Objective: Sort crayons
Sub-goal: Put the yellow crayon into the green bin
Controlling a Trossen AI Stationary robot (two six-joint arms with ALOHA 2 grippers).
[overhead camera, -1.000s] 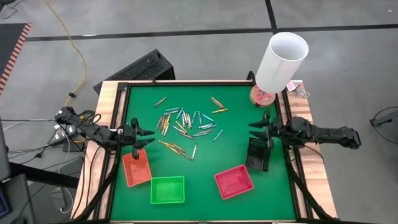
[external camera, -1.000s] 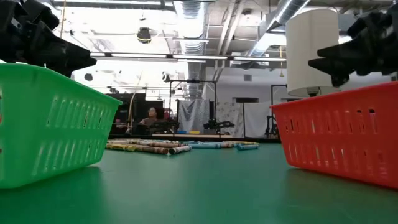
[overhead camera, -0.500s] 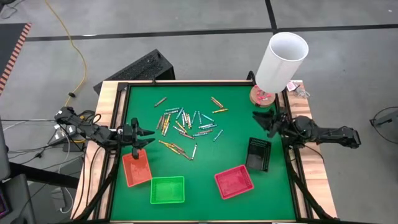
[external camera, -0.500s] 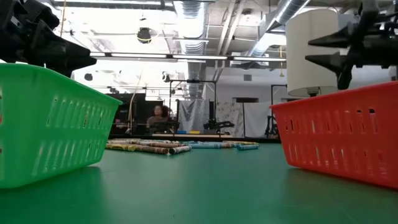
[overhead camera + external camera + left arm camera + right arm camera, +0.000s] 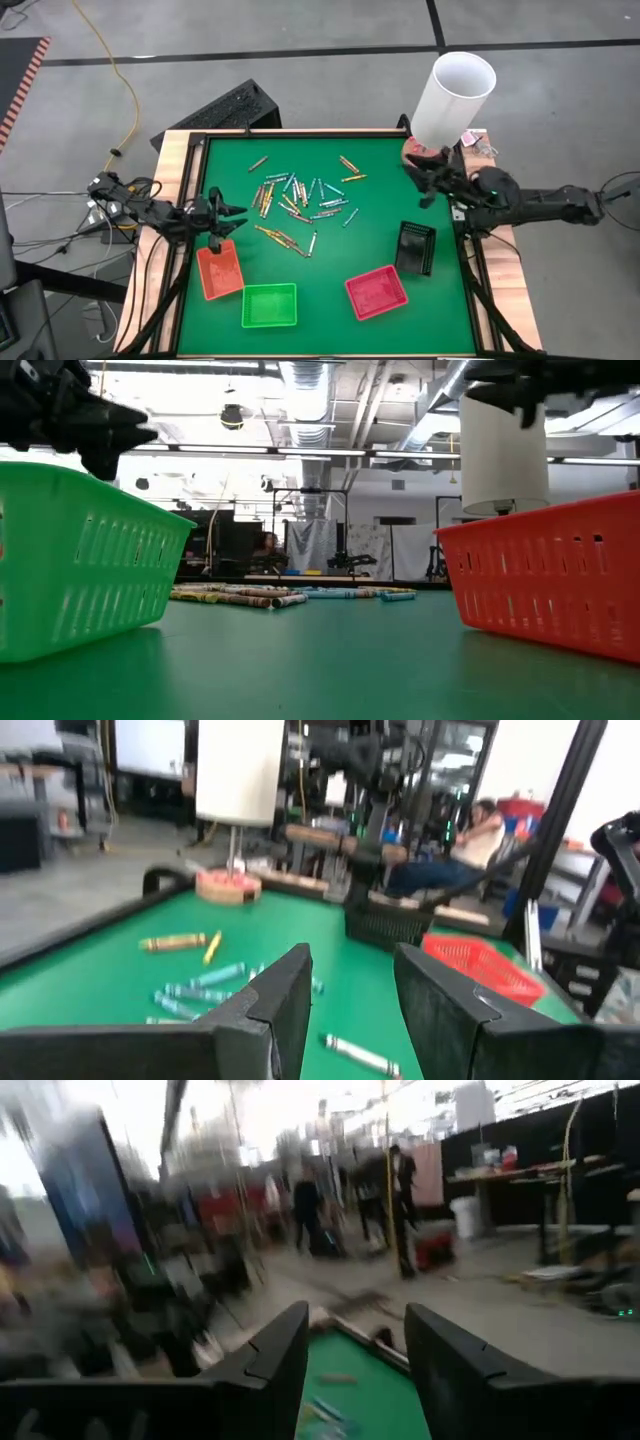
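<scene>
1. Both pincers hang over the green bench (image 5: 330, 270) with fingers spread and nothing between them: the left pincer (image 5: 237, 219) at the bench's left edge, the right pincer (image 5: 412, 176) at the far right corner.
2. White cylinder (image 5: 452, 98), tallest thing on the bench, stands on a round wooden base just behind the right pincer.
3. Four trays line the near side: the orange tray (image 5: 219, 270) directly below the left pincer, the green tray (image 5: 269, 305) just beyond it, the red tray (image 5: 376, 291) and the black tray (image 5: 415, 247) nearer the right pincer, the black one closest to it.
4. Between the two pincers lie the crayons (image 5: 300, 200), a loose scatter of yellow-gold, grey, light blue and reddish-brown sticks on the felt, none touching a tray; the nearest strays sit just ahead of the left pincer's fingers (image 5: 285, 1000).
5. Beyond the bench, a person (image 5: 470, 840) sits in the workshop, seen past the left pincer.
</scene>
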